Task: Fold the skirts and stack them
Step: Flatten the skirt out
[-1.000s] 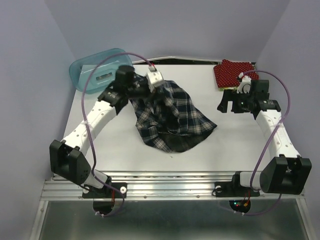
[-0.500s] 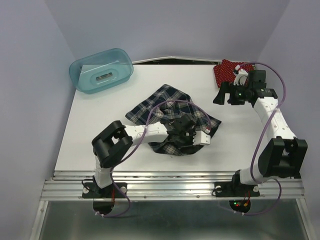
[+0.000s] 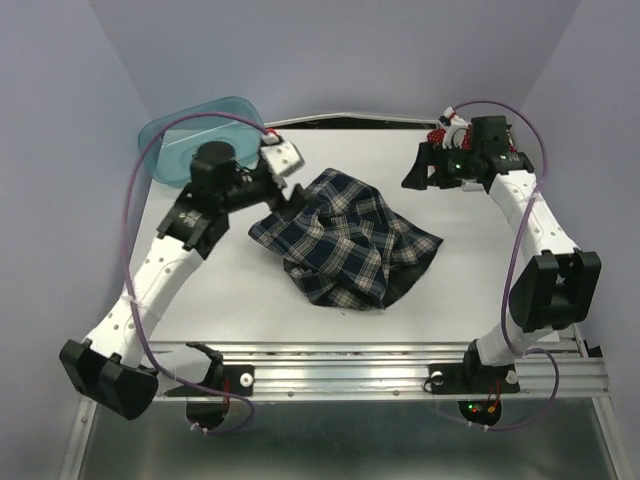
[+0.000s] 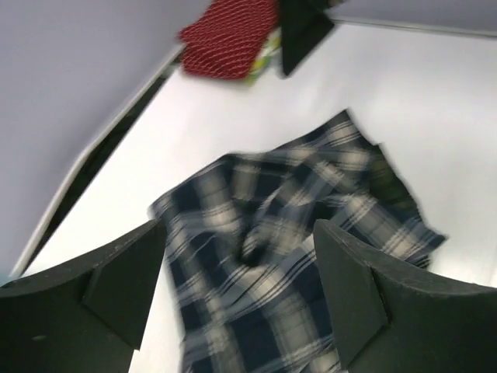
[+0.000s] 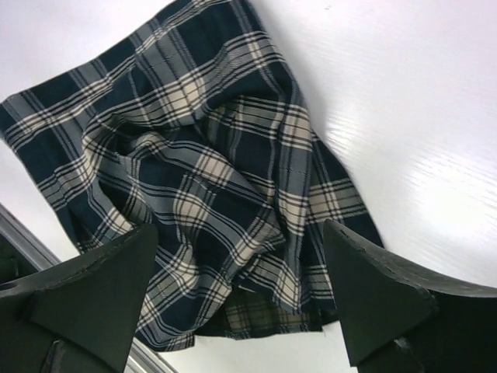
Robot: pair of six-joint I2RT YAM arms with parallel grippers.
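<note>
The plaid skirt (image 3: pixel 345 240) lies crumpled in the middle of the table, with nothing gripping it. My left gripper (image 3: pixel 290 193) hovers at its far-left edge, open. In the left wrist view the left gripper (image 4: pixel 241 287) is above the blurred plaid skirt (image 4: pixel 295 233), nothing between the fingers. My right gripper (image 3: pixel 418 172) hangs open at the back right, apart from the plaid. In its own view the right gripper (image 5: pixel 237 303) looks down on the plaid skirt (image 5: pixel 202 179). The red skirt (image 4: pixel 229 35) lies at the far corner on a yellowish patterned one (image 4: pixel 265 56); the right arm mostly hides both from above.
A translucent teal tub (image 3: pixel 165 140) stands at the back left corner, just behind my left arm. The table (image 3: pixel 240 290) is bare white around the plaid skirt. Purple walls close in on three sides.
My left gripper has opened and let the plaid skirt drop into a heap, then swung back to the skirt's far-left edge. My right gripper has moved left, away from the red skirt.
</note>
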